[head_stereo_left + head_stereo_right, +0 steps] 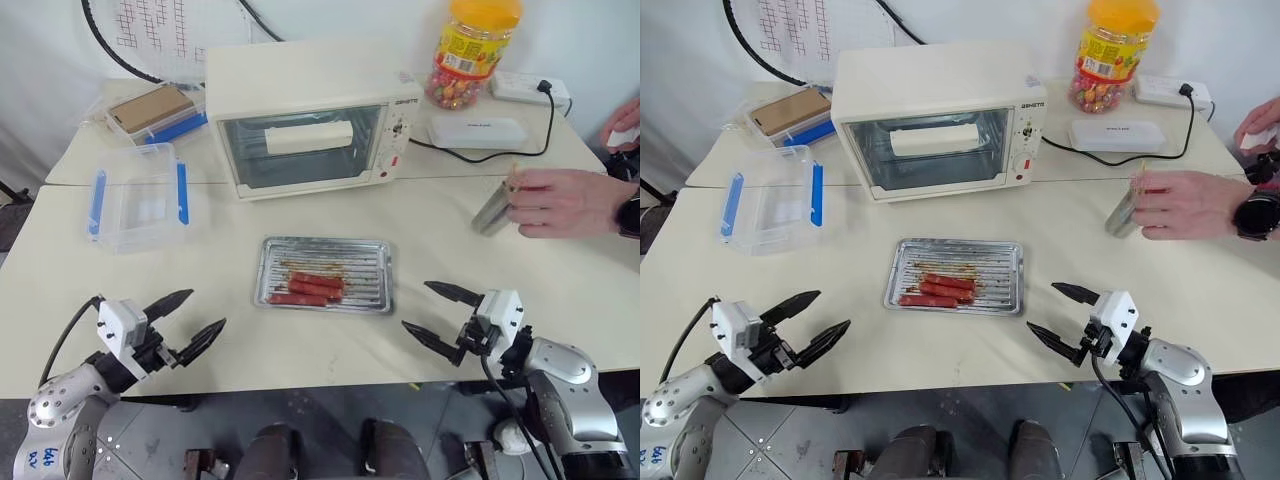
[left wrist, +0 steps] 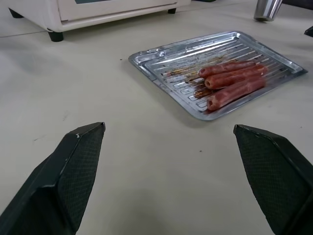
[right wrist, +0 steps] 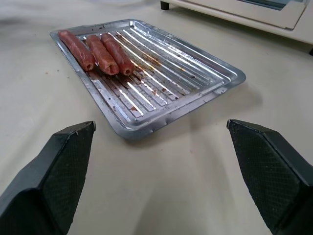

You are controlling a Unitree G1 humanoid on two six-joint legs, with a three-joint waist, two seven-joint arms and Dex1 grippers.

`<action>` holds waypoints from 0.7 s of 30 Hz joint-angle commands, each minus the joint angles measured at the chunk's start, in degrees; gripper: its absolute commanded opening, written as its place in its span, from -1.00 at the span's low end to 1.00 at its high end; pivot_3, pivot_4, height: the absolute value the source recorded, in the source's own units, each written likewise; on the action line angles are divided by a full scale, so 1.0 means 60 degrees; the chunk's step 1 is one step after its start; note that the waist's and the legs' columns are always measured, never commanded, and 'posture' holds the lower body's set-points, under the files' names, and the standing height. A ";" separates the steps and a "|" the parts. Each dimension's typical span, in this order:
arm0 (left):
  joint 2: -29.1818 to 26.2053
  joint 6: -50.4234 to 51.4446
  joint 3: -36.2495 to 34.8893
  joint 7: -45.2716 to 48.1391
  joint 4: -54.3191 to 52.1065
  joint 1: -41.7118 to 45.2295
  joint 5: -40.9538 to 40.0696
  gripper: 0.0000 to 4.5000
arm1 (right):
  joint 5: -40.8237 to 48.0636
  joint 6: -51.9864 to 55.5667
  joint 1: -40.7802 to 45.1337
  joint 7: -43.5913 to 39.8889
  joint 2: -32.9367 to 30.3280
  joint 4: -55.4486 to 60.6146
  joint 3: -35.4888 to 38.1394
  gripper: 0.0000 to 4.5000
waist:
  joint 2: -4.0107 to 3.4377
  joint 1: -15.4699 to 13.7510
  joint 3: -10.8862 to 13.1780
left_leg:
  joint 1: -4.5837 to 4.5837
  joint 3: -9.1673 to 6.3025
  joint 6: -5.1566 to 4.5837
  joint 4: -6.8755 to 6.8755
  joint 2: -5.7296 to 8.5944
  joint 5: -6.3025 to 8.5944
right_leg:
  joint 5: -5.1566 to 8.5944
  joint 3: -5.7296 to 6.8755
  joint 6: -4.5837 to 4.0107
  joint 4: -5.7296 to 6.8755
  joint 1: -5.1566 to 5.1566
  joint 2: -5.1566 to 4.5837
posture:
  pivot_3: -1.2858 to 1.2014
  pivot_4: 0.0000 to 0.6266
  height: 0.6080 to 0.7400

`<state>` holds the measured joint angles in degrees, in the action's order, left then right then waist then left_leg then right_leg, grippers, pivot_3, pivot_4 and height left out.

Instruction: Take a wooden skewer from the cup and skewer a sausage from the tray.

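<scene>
The left gripper (image 1: 189, 321) and right gripper (image 1: 437, 314) hovered over the table's (image 1: 300, 352) near edge, fingers spread wide and empty. Between and just beyond them lay the tray (image 1: 372, 262), holding three sausages (image 1: 312, 288) side by side. Well beyond the right gripper, a person's hand (image 1: 562, 201) held the tilted cup (image 1: 492, 210), a wooden skewer (image 1: 513, 176) showing at its rim.
</scene>
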<state>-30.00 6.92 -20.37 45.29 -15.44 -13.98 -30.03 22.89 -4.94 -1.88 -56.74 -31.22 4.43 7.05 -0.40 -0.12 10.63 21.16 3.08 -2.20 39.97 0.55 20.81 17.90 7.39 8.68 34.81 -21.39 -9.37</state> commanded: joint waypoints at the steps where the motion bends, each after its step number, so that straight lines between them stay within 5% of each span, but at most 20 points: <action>1: 0.0078 -0.0064 0.0009 -0.0221 -0.0451 -0.0075 0.0046 0.99 | 0.0181 -0.0102 -0.0003 -0.0023 -0.0110 0.0162 0.0231 1.00 | 0.0000 0.0001 0.0000 | 0.0000 0.0000 0.0000 0.0000 0.0000 0.0000 | 0.0000 0.0000 0.0000 -0.0001 0.0000 0.0000 | 0.03 -0.52 1.00; 21: 0.0203 -0.0266 0.0095 -0.0597 -0.0505 0.0013 0.0270 0.99 | 0.0014 -0.0808 0.0603 -0.0293 0.0133 -0.0893 0.0001 1.00 | 0.0000 0.0002 0.0000 | 0.0000 0.0001 0.0000 0.0002 0.0001 0.0000 | 0.0000 0.0001 0.0000 -0.0001 0.0001 0.0001 | 0.03 -0.52 1.00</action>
<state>-29.12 6.67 -19.59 41.97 -17.14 -13.87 -28.72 22.67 -8.71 1.38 -58.29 -30.81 -1.11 6.84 -0.40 -0.11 10.63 21.16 3.09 -2.20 39.99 0.56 20.81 17.90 7.39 8.68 34.80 -21.38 -9.37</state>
